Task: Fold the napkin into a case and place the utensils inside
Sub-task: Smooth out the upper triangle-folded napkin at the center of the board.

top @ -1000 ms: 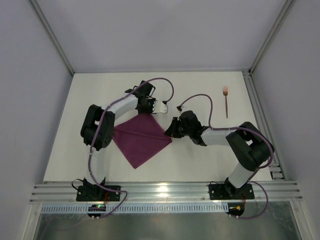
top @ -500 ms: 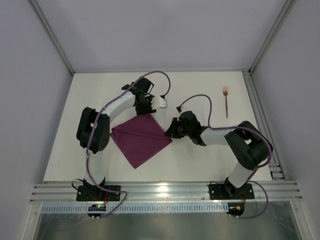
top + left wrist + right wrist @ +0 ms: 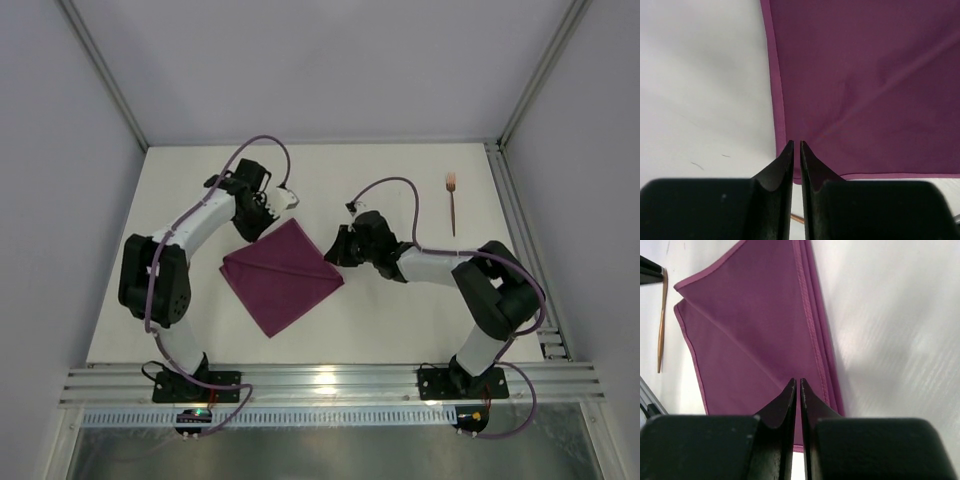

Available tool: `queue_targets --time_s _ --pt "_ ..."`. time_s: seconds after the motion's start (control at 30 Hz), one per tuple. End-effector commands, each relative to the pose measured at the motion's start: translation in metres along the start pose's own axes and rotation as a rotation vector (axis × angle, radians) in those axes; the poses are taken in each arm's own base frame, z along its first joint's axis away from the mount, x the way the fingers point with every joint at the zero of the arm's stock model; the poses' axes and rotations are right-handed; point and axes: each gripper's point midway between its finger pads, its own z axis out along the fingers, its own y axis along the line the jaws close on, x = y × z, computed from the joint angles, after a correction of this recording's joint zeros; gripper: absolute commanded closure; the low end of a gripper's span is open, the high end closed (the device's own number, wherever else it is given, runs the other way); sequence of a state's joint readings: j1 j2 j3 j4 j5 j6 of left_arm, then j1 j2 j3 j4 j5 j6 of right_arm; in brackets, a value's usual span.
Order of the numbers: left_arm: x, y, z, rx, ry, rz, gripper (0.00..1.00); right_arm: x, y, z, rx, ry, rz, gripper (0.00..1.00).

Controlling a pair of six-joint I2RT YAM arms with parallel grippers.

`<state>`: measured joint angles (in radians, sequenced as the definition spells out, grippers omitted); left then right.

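Left hand: we see its two dark fingers drawn almost together, only a hairline slit between them. The tips sit over the hem at the left corner of the maroon-purple soft cloth napkin. We cannot tell whether any cloth is nipped between them.
Right hand: we find it closed the same way, the tips nearly touching. It sits low over the napkin's right corner, beside the stacked hems. We cannot tell here either whether it grips the cloth.
Napkin: we see it folded into a smaller layered square, lying flat as a diamond on the white tabletop between the two hands. It is not yet a narrow case.
Near utensil: in the right wrist view we make out a slim copper-coloured metal piece on the tabletop, near the napkin's corner on the left arm's side and not touching it. We cannot tell its kind.
Fork: slim, copper-coloured and small-tined, it lies at the far right of the tabletop, tines pointing away from the arms. It is well apart from the napkin and both hands.
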<state>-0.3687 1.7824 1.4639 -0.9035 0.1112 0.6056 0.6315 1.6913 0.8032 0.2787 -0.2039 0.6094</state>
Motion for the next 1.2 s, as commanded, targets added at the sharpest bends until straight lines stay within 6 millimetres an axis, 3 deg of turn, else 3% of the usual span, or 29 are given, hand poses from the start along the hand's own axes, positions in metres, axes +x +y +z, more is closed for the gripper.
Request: queue_targets --time_s 0.0,0.03,0.07,0.17,0.27,0.37,0.63,0.77,0.83,0.87,1.0,1.1,1.17 --pt "0.010 0.015 0.009 -0.068 -0.063 -0.159 0.91 -0.018 0.020 0.003 -0.030 -0.032 -0.056 0.91" --pt "0.018 0.013 0.017 -0.073 -0.064 -0.174 0.91 -0.018 0.021 0.004 -0.032 -0.030 -0.059 0.91" --pt "0.009 0.023 0.019 -0.113 -0.119 -0.181 0.91 -0.018 0.023 0.005 -0.035 -0.029 -0.057 0.91" --pt "0.015 0.027 0.034 -0.133 -0.146 -0.245 0.91 -0.013 0.020 0.008 -0.028 -0.012 -0.045 0.92" --pt "0.029 0.029 0.048 -0.132 -0.137 -0.322 0.91 -0.006 0.014 0.011 -0.010 0.005 -0.036 0.93" --pt "0.030 0.034 0.049 -0.144 -0.186 -0.351 0.91 0.001 0.007 0.013 0.004 0.022 -0.033 0.94" --pt "0.054 0.017 0.054 -0.124 -0.163 -0.359 0.91 0.022 -0.013 0.025 0.053 0.073 -0.008 0.94" --pt "0.041 0.001 0.032 -0.060 -0.241 -0.333 0.89 0.026 -0.017 0.024 0.069 0.084 -0.010 0.95" --pt "0.025 -0.002 0.011 -0.024 -0.289 -0.305 0.85 0.020 -0.015 0.021 0.069 0.074 -0.028 0.95" --pt "0.031 -0.009 0.006 0.005 -0.258 -0.315 0.83 0.017 -0.012 0.019 0.071 0.074 -0.035 0.95" --pt "0.038 -0.003 -0.015 0.002 -0.252 -0.352 0.70 -0.002 0.002 0.005 0.056 0.036 -0.076 0.94" --pt "0.055 0.014 -0.021 -0.061 -0.239 -0.416 0.61 -0.008 0.003 -0.007 0.075 0.022 -0.094 0.90" --pt "0.066 0.023 -0.020 -0.086 -0.245 -0.452 0.60 -0.005 -0.003 -0.012 0.103 0.034 -0.089 0.84"
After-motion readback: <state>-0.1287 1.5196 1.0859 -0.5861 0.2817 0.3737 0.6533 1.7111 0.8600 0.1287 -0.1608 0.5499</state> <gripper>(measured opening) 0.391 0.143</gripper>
